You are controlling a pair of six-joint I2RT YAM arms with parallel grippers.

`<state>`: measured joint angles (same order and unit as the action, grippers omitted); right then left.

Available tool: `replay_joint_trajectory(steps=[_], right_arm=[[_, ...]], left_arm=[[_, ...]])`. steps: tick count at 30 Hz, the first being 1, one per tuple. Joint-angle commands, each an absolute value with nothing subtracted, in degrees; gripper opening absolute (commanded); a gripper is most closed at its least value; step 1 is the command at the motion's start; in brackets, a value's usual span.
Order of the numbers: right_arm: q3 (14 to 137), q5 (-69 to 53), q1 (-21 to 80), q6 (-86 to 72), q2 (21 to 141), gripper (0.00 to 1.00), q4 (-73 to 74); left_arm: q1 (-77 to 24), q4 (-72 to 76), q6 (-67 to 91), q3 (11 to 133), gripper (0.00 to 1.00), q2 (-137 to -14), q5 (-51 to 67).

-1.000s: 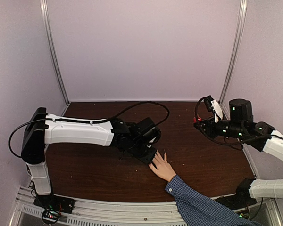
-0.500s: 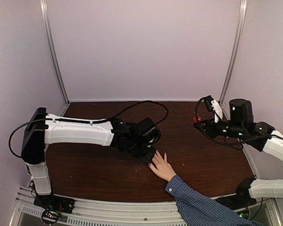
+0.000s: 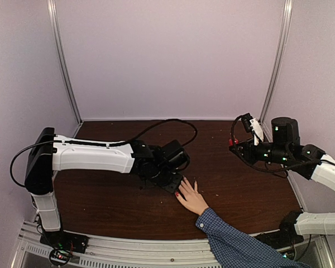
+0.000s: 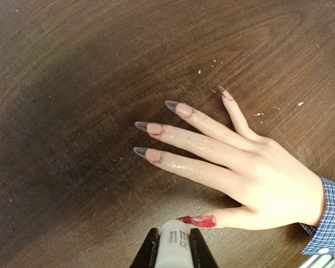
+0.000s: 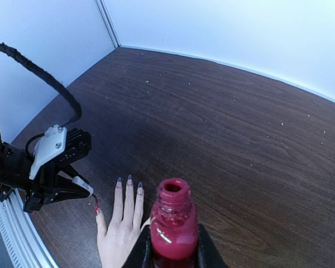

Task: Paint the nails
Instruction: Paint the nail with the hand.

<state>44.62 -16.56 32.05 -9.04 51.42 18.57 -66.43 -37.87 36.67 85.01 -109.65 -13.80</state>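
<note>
The left gripper (image 4: pixel 174 247) has its two jaws clamped on one white brush cap (image 4: pixel 173 243). Seen from the right wrist, the red brush tip (image 5: pixel 94 197) below the cap reaches down at the thumb; whether it touches cannot be told. The right gripper (image 5: pixel 174 254), well apart at the table's right side, is closed around one red polish bottle (image 5: pixel 173 223), upright with its neck open.

One hand (image 4: pixel 268 190) lies flat on the dark wooden table (image 4: pixel 72 111), fingers spread, just beside the left gripper. It bears five nails (image 4: pixel 142 127), long and pointed. The one thumb nail (image 4: pixel 192 220) is glossy red, with red smeared on the skin beside it. The other four are greyish and unpainted, with thin red traces at their bases. One blue checked sleeve (image 4: pixel 329 218) covers the wrist.
</note>
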Motion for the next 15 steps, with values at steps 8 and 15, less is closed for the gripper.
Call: replay_joint_trajectory(steps=[8, 15], right_arm=[[44.91, -17.14, 31.51, -9.49, 50.89, 0.00, 16.58], [44.82, -17.29, 31.48, -9.55, 50.88, 0.00, 16.47]], left_arm=[[-66.57, -35.56, 37.53, 81.17, 0.00, -103.27, -18.01], [-69.27, -29.00, 32.54, 80.02, 0.00, -102.39, -14.79]])
